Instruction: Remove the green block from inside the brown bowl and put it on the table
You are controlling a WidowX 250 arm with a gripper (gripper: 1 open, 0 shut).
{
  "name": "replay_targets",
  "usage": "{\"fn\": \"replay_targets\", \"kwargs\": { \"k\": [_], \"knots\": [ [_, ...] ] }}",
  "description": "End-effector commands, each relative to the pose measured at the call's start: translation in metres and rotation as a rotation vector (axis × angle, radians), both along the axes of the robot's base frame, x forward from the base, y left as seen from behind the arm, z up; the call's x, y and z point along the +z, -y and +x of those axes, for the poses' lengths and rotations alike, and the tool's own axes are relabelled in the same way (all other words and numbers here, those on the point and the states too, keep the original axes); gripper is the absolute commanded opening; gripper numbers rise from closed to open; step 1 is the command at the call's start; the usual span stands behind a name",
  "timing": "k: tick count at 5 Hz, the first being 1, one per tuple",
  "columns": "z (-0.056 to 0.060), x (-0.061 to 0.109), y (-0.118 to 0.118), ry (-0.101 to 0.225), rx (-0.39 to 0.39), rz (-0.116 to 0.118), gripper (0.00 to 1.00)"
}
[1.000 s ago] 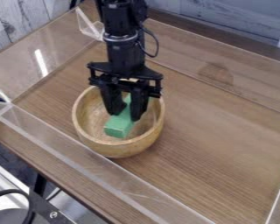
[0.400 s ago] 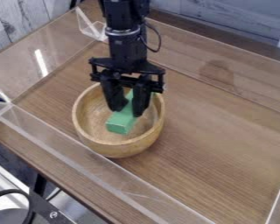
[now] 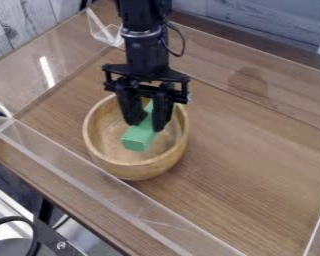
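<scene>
The green block (image 3: 137,137) lies tilted inside the brown bowl (image 3: 104,153), which sits on the table (image 3: 243,170) left of centre. My gripper (image 3: 145,116) points down into the bowl from above, and its black fingers are shut on the block's middle. The block's lower end is held up off the bowl's floor.
Low clear acrylic walls (image 3: 69,190) border the tabletop on the near and left sides. Open wood surface stretches to the right of the bowl and behind it. A black cable (image 3: 29,240) shows at the bottom left, outside the wall.
Arm and gripper have shifted slightly up and to the right in the picture, and the block has come with them. The fingers stay shut.
</scene>
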State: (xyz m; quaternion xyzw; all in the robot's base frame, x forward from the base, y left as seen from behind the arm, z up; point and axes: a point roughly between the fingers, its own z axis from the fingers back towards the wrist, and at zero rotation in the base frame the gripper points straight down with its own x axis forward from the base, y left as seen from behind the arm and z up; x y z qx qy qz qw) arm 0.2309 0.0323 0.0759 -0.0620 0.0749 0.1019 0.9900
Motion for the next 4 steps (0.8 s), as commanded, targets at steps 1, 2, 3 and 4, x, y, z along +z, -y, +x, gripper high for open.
{"fn": "replay_targets", "kwargs": {
  "k": [1,2,3,4],
  "knots": [
    [0.0117,0.0162,-0.0002,0.065,-0.004,0.011,0.00],
    [0.0124,0.0176,0.0004,0.063,-0.003,0.009,0.00],
    [0.0135,0.0195,0.0013,0.062,-0.002,0.005,0.00],
    [0.0148,0.0213,0.0024,0.061,-0.001,0.001,0.00]
  ]
}}
